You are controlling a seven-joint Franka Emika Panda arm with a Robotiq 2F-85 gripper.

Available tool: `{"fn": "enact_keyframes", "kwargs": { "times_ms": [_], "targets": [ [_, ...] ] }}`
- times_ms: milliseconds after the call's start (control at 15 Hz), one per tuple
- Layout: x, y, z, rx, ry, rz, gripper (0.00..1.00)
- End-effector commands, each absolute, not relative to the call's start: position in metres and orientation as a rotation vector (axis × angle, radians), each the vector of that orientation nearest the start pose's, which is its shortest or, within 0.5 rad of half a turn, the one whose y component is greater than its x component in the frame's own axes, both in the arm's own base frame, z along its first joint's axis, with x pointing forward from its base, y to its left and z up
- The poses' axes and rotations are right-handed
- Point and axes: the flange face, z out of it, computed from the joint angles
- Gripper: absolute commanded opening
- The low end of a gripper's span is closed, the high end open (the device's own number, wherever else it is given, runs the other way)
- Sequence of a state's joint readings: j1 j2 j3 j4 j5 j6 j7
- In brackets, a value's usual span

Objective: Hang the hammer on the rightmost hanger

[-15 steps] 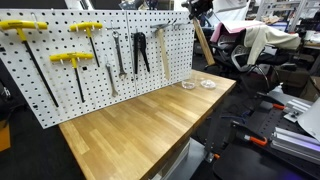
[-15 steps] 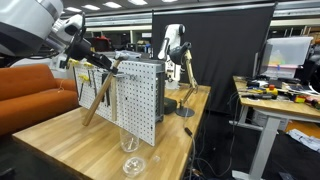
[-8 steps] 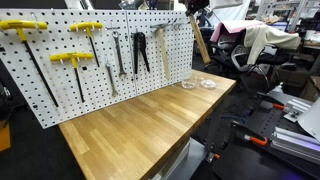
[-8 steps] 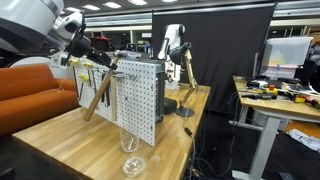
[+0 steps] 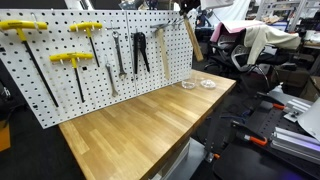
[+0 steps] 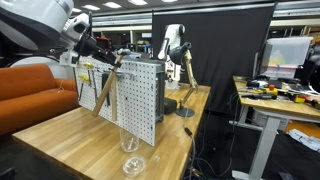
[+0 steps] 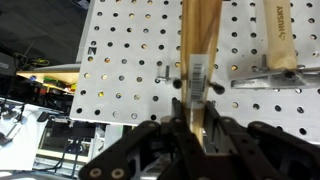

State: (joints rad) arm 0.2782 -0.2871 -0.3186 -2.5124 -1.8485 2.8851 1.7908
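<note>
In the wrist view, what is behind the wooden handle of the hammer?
The white pegboard, with a small dark hook just beside the hammer that the tool grips. The holes directly behind the handle are covered.

Slim hammer (image 6: 106, 92) with a long pale wooden handle, held tilted in the air, close to a pegboard (image 6: 140, 95).
</note>
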Motion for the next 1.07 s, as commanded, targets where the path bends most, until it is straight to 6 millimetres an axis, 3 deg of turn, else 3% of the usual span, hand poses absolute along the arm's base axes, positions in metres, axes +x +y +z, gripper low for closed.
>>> {"fn": "enact_keyframes", "kwargs": {
  "times_ms": [0, 333, 667, 733, 800, 867, 1000],
  "targets": [
    [0.457, 0.04, 0.403, -2.923, 0.139, -1.557, 0.06],
    [0.466, 0.029, 0.385, -2.966, 0.138, -1.518, 0.06],
    [0.469, 0.024, 0.383, -2.957, 0.158, -1.487, 0.06],
    [0.469, 0.023, 0.382, -2.958, 0.161, -1.482, 0.48],
    [0.469, 0.022, 0.382, -2.96, 0.162, -1.476, 0.49],
    [0.464, 0.027, 0.385, -2.967, 0.179, -1.496, 0.3],
    [0.465, 0.023, 0.384, -2.971, 0.193, -1.492, 0.44]
  ]
}}
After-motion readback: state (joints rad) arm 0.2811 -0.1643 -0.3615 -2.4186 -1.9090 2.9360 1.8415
